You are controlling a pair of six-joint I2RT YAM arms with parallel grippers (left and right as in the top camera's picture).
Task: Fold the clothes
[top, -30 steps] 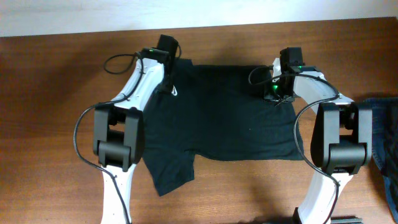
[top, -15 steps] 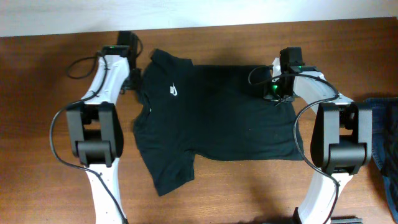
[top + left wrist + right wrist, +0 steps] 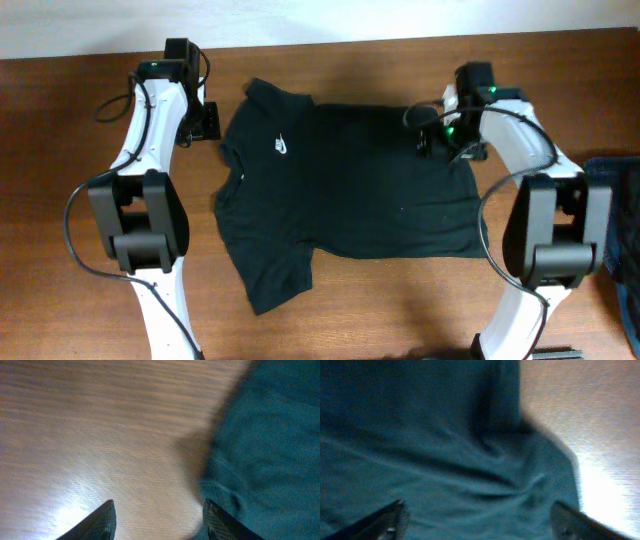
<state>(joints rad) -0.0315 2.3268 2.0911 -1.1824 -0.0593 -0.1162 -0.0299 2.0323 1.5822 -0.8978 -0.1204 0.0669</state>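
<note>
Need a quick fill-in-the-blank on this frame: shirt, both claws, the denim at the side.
1. The swoosh logo on the black T-shirt is ____.
2. The left claw is over bare table and holds ____.
3. The right claw, above the shirt fabric, is ____, not shut.
4. The blue denim garment lies beside the ____ arm.

Missing words: white; nothing; open; right.

The T-shirt [image 3: 350,190] lies mid-frame on the surface [image 3: 80,260]. The left end effector [image 3: 208,122] is beside its upper-left edge, the right end effector [image 3: 448,148] over its upper-right corner, and another garment [image 3: 620,230] at the right edge.
</note>
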